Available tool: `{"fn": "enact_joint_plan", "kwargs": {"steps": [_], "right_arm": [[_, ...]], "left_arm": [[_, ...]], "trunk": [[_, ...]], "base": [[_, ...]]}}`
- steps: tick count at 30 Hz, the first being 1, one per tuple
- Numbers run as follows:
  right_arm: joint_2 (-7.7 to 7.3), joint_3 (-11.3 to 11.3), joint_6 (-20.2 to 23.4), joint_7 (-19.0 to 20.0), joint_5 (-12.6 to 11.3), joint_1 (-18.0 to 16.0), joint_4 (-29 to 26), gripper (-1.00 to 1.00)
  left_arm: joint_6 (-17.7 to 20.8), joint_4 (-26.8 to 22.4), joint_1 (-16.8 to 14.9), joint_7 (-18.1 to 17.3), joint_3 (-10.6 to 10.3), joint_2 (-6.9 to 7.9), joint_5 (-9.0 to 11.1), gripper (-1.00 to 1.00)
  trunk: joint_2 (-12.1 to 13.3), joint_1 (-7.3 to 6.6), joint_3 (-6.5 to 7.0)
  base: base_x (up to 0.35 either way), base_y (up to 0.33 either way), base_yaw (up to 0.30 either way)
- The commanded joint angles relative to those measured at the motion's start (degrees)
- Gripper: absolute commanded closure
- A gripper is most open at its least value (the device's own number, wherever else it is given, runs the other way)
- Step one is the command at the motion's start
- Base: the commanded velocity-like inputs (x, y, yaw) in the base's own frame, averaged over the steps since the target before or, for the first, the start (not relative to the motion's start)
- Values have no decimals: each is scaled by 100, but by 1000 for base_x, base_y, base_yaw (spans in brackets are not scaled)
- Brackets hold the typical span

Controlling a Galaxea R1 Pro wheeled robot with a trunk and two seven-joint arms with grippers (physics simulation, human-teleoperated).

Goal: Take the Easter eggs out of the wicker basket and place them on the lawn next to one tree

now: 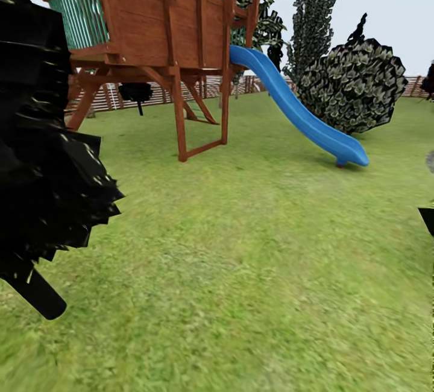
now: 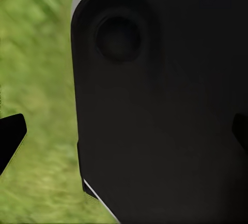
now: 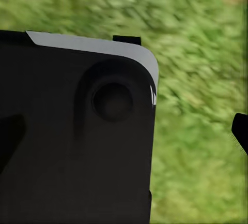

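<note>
We see the broad green lawn (image 1: 253, 247) as rough, matt grass, blurred into soft streaks in both wrist views. The tall playhouse of reddish-brown wooden planks (image 1: 163, 24) looks smooth and satin, its grain lines showing, with a ribbed teal panel (image 1: 81, 12) on one side. The curving blue slide (image 1: 295, 108) looks like smooth, slightly glossy plastic. We see a flat black body panel (image 2: 165, 110) of matt plastic, edged by a pale grey rim (image 3: 93, 45).
</note>
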Motion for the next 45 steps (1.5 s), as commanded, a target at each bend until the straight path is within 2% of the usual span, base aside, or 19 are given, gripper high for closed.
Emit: {"fn": "enact_joint_plan", "kwargs": {"steps": [1,12,35,40,42,45], "right_arm": [[-1,14,-17,5,14,-4,6,-100],[5,20,-24,-25,17,-4,6,-100],[0,22,-35,-57,28,-4,-3,-100],[-31,22,-43,-29,40,-4,-3,-100],[-80,29,-43,-4,82,-4,-3,-100],[-95,22,-61,-13,267,-4,-20,-100]], "left_arm": [[-7,-4,0,-9,-1,1,2,-100],[-7,-4,0,-10,-1,1,-2,-100],[-7,-4,0,-4,-1,0,-6,-100],[-7,-4,0,-3,-1,-2,-6,-100],[-7,-4,0,-3,-1,0,-6,-100],[-7,-4,0,-3,-1,1,-6,-100]], "trunk": [[-2,3,-12],[-2,3,-77],[-2,3,-79],[-2,3,-79],[-2,3,-79],[-2,3,-79]], "base": [[307,-89,-194],[307,-91,-171],[276,-217,275],[266,-233,110],[266,-233,12],[266,-233,4]]}}
